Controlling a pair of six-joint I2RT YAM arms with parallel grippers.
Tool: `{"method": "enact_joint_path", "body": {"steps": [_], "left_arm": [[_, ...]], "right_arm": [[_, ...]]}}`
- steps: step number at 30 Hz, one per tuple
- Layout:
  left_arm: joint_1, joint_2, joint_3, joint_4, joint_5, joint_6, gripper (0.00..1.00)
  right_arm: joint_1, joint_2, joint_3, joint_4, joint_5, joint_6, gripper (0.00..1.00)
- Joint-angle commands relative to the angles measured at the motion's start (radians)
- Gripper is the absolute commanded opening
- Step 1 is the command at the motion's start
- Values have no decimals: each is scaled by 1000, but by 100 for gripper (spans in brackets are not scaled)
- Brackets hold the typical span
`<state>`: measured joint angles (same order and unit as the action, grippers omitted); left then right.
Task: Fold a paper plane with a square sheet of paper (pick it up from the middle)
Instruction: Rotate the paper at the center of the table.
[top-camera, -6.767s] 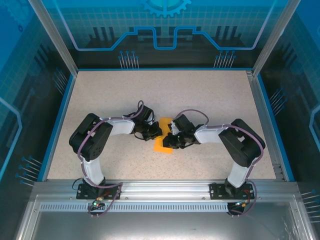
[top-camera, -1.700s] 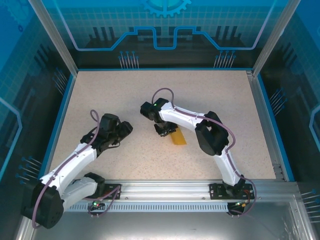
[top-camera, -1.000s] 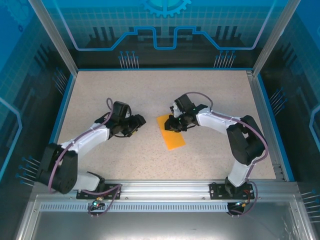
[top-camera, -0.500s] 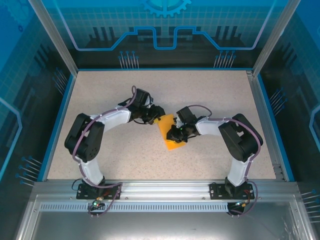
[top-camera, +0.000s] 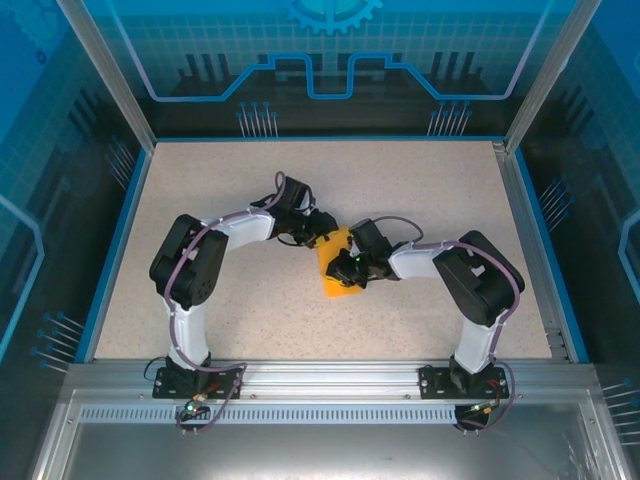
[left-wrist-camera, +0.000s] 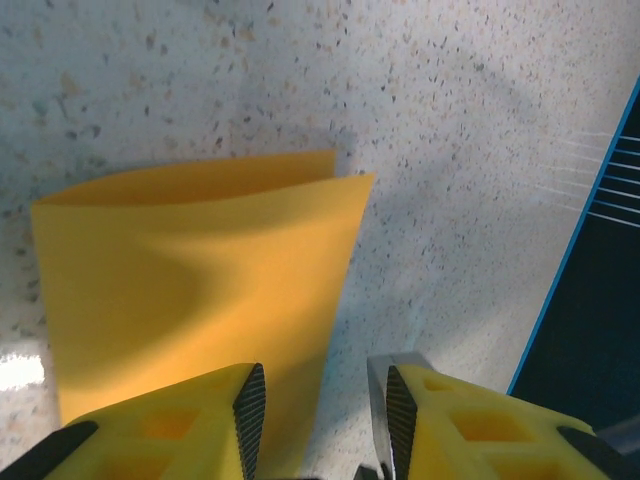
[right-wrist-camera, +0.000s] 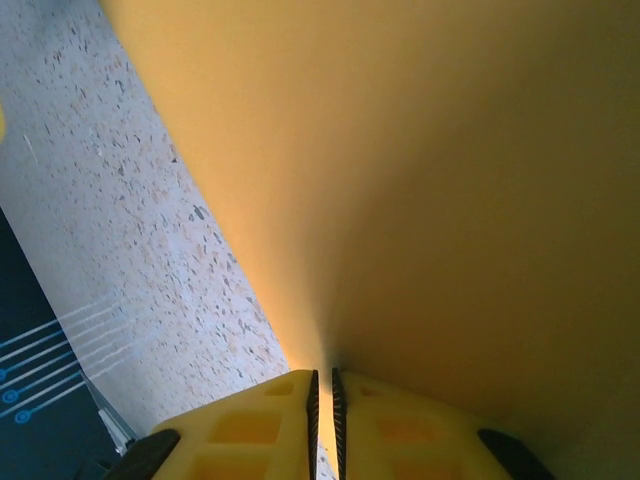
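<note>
"Top external view first: where does the square sheet of paper (top-camera: 335, 286) lie?"

"Near the middle of the speckled table (top-camera: 430, 190), between the two arms. It shows as a narrow orange-yellow oblong, with its long side running slantwise from far to near."

"Is it lying flat?"

"Not wholly. From the left wrist the sheet (left-wrist-camera: 200, 280) is doubled over. Two layers show at its far end, the upper one bowed up, and their corners do not quite meet."

"Which arm has hold of it?"

"The right gripper (top-camera: 347, 273) sits over the sheet's right side. In the right wrist view that gripper (right-wrist-camera: 323, 378) has its yellow fingers (right-wrist-camera: 250, 425) pressed almost together, with only a thin slit between them. The paper (right-wrist-camera: 420, 180) runs straight into that slit, so it is pinching the sheet."

"And the other one?"

"The left gripper (top-camera: 320, 237) is at the sheet's far left corner. In its own view its fingers (left-wrist-camera: 170, 435) stand spread, with bare table showing in the gap. The sheet's near edge passes under the left-hand finger and partly into the gap. I cannot tell whether either finger touches the paper."

"Anything around it?"

"A blue border (left-wrist-camera: 575, 290) of the table crosses the right of the left wrist view, well apart from the paper."
</note>
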<state>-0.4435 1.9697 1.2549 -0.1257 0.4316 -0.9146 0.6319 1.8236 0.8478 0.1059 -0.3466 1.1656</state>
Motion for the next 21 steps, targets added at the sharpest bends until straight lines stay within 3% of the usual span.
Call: {"method": "enact_joint_path", "body": {"steps": [1,6,10,17,21], "left_arm": [[0,32,54,-40,-34,24,40],[8,62,69,-79,-96,27,39],[15,92,75,-85,-102,26,39],[20,109,79,-87,-104,30,39],[20,80,77,-72,-80,45,41]], "right_arm": [[36,25,-38,-47,64,97,16],[38,2,-21,6,22,71,20],[38,-57,59,-110,36,-34,22],[-55,-202,37,-273,123,-190,30],[-119,-221,-17,-296,83,-239,34]]}}
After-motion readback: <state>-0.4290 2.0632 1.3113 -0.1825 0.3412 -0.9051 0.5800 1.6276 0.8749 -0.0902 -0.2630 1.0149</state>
